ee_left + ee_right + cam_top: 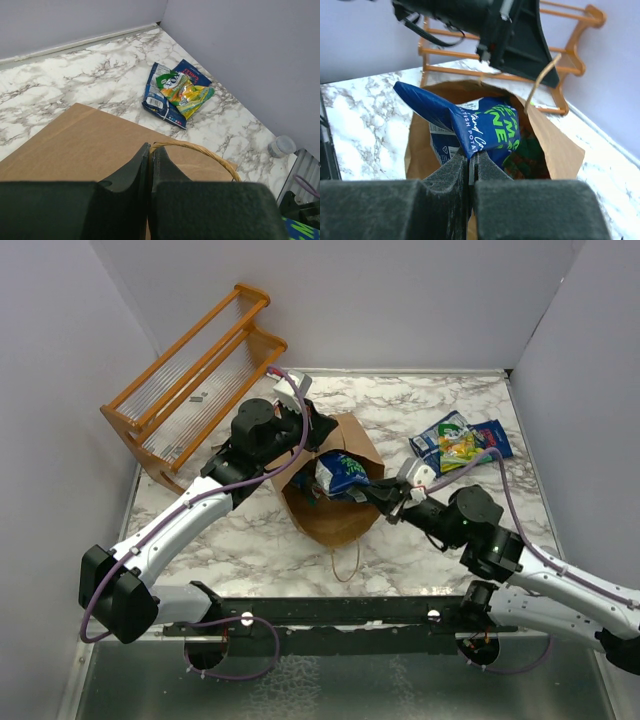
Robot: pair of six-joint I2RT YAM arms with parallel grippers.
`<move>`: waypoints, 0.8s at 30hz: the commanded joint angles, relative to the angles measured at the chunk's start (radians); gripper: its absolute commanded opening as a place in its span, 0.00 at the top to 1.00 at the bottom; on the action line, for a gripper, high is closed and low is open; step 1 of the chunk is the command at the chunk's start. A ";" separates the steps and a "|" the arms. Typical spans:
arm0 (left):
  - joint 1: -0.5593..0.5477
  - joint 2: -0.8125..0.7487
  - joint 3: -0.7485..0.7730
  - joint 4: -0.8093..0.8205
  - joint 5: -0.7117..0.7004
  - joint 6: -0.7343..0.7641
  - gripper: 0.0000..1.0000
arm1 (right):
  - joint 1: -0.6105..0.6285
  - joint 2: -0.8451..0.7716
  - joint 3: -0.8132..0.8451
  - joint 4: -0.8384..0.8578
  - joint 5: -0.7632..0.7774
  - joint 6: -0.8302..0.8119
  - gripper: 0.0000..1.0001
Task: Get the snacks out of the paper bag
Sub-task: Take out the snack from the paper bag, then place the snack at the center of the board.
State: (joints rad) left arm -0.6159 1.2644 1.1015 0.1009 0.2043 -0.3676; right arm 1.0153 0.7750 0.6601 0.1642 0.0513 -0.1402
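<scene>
The brown paper bag stands open in the middle of the marble table. My left gripper is at its far rim, shut on the twisted handle at the fingertips. My right gripper reaches in from the right and is shut on the lower edge of a dark blue snack packet, which sticks up out of the bag's mouth. A darker green and red packet lies deeper inside the bag. Two or three snacks lie in a pile on the table at the back right.
An orange wooden rack leans at the back left, close behind the left arm. The bag's near handle lies on the table towards the arm bases. Grey walls close the table on three sides. A small white round thing sits by the right wall.
</scene>
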 commanded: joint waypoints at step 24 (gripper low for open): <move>-0.010 0.003 0.031 0.007 -0.014 0.010 1.00 | 0.005 -0.168 0.113 0.138 0.640 -0.196 0.98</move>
State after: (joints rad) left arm -0.6178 1.2644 1.1015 0.0948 0.2020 -0.3676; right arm 1.0157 0.5682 0.8318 0.1009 0.2768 -0.2840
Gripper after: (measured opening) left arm 0.028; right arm 0.019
